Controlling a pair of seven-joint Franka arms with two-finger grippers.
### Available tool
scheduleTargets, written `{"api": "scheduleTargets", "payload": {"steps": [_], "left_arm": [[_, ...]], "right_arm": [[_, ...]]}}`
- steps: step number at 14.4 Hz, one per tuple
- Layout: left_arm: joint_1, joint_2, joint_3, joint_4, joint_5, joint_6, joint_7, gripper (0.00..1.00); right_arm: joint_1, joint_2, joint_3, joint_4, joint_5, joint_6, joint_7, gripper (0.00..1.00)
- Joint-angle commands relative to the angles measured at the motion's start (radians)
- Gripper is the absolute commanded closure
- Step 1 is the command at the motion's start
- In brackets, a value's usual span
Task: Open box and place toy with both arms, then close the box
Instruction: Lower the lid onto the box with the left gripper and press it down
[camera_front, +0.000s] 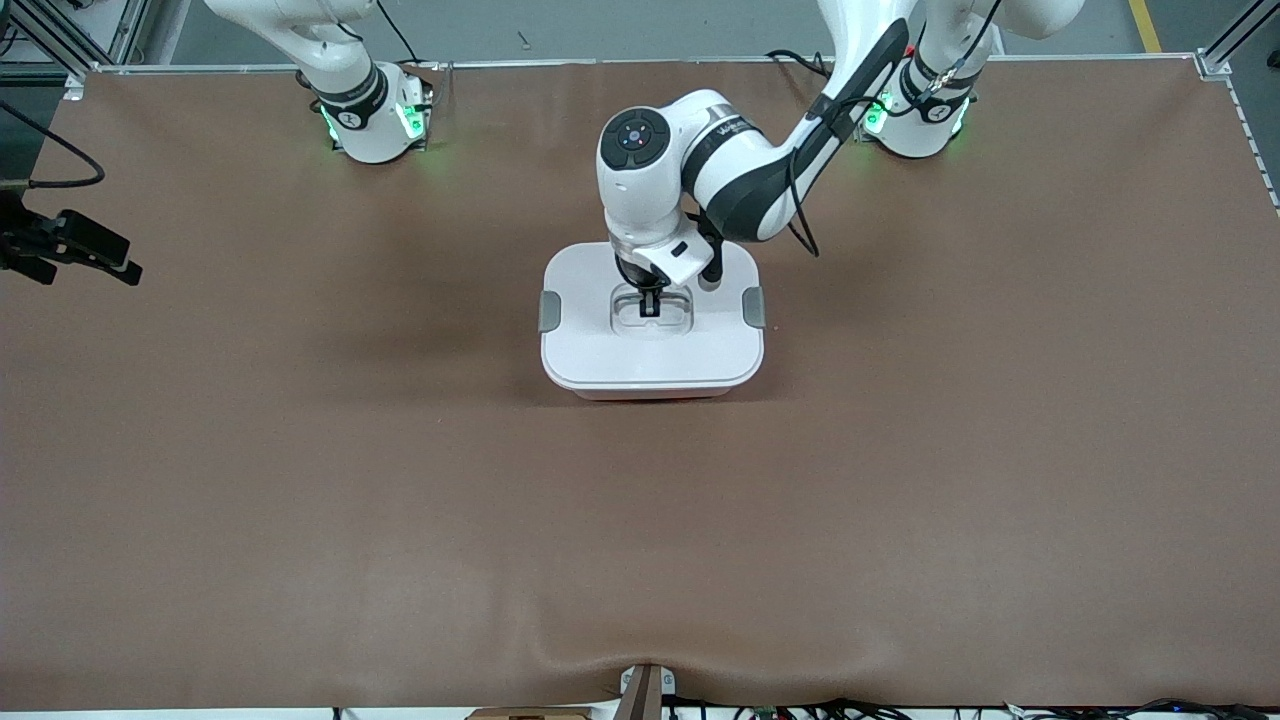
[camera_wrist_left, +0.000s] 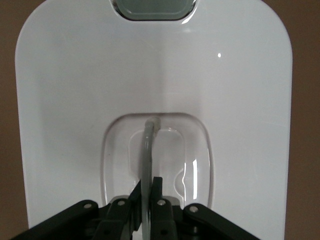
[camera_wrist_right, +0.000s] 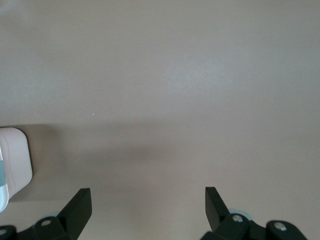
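Note:
The white box (camera_front: 600, 350) stands closed in the middle of the table, with grey clips on both ends and a thin strip of pink base showing under it. My left gripper (camera_front: 650, 305) is down in the lid's recessed centre, shut on the upright handle (camera_wrist_left: 148, 145), which runs between the fingers (camera_wrist_left: 159, 192). My right gripper (camera_wrist_right: 148, 200) is open and empty, held high over bare table toward the right arm's end; it shows at the edge of the front view (camera_front: 90, 268). One corner of the box shows in the right wrist view (camera_wrist_right: 15, 160). The toy is out of view.
The brown table mat (camera_front: 900, 500) spreads wide on every side of the box. A small bracket (camera_front: 645, 690) sits at the table edge nearest the front camera.

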Motion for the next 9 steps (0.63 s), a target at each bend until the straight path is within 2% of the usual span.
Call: {"api": "scheduleTargets", "payload": {"steps": [1, 9], "left_arm": [[-0.008, -0.010, 0.000, -0.021, 0.028, 0.007, -0.027, 1.00], [-0.024, 0.012, 0.000, -0.010, 0.028, 0.019, -0.036, 1.00]], "right_arm": [[-0.008, 0.002, 0.007, 0.007, 0.010, -0.003, -0.005, 0.00], [-0.008, 0.002, 0.007, 0.007, 0.010, -0.004, -0.005, 0.00]]}}
